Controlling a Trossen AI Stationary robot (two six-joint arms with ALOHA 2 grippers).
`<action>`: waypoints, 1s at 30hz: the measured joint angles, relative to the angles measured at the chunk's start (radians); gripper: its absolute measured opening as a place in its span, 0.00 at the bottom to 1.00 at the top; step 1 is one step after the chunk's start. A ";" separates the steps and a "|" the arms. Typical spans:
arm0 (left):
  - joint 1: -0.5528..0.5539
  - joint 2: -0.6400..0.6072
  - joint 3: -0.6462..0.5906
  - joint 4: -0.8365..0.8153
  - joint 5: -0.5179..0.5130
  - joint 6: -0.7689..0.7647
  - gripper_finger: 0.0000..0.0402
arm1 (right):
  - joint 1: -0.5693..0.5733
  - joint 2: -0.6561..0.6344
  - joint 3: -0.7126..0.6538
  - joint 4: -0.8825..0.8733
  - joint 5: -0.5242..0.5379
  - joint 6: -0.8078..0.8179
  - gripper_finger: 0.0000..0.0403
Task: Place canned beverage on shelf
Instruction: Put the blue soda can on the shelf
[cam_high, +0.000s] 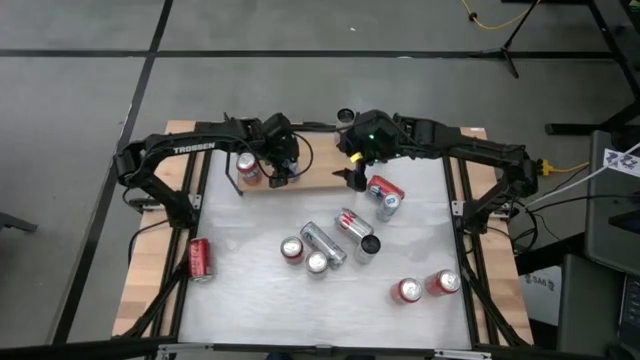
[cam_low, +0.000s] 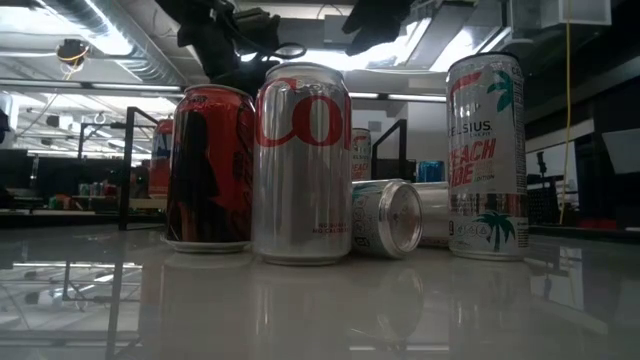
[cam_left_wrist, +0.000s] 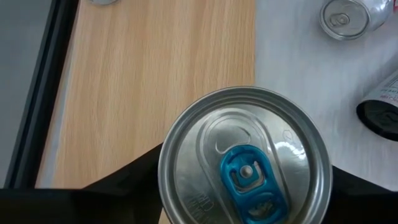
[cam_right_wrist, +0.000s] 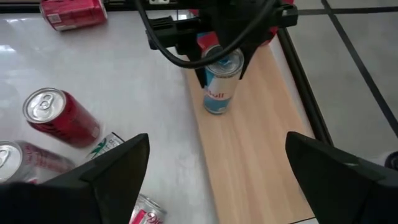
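Observation:
A blue and silver canned beverage (cam_right_wrist: 216, 93) stands upright on the light wooden shelf (cam_right_wrist: 261, 143), close to the shelf's edge toward the white table. My left gripper (cam_right_wrist: 221, 56) is over it, shut on its top; in the high view that gripper (cam_high: 280, 172) hides the can. In the left wrist view the can's lid with a blue tab (cam_left_wrist: 245, 162) fills the space between my fingers. A red can (cam_high: 247, 165) stands on the shelf (cam_high: 320, 182) beside it. My right gripper (cam_high: 355, 178) hovers open, with nothing in it, at the shelf's right end. My left gripper has the can's upper wall just under the rim (cam_left_wrist: 169, 155) between its two fingers (cam_left_wrist: 124, 186), one on each side. The fingers come from above, slanting down. The can is upright with its bottom on the shelf.
Several cans stand or lie on the white table: a red one lying at the left (cam_high: 200, 258), a cluster in the middle (cam_high: 320, 245), two red ones near the right (cam_high: 425, 287), and two by my right gripper (cam_high: 385, 192). Black rails (cam_left_wrist: 43, 93) edge the shelf.

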 joint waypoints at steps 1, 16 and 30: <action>0.000 0.000 0.000 0.000 0.000 -0.001 0.65 | -0.001 0.000 0.000 0.000 0.000 0.000 0.91; 0.000 0.000 0.001 0.004 -0.006 -0.001 0.66 | -0.001 0.000 0.000 0.000 0.000 0.000 0.91; 0.000 0.000 0.001 0.003 -0.005 0.000 0.66 | 0.000 0.000 0.000 0.000 0.000 0.000 0.91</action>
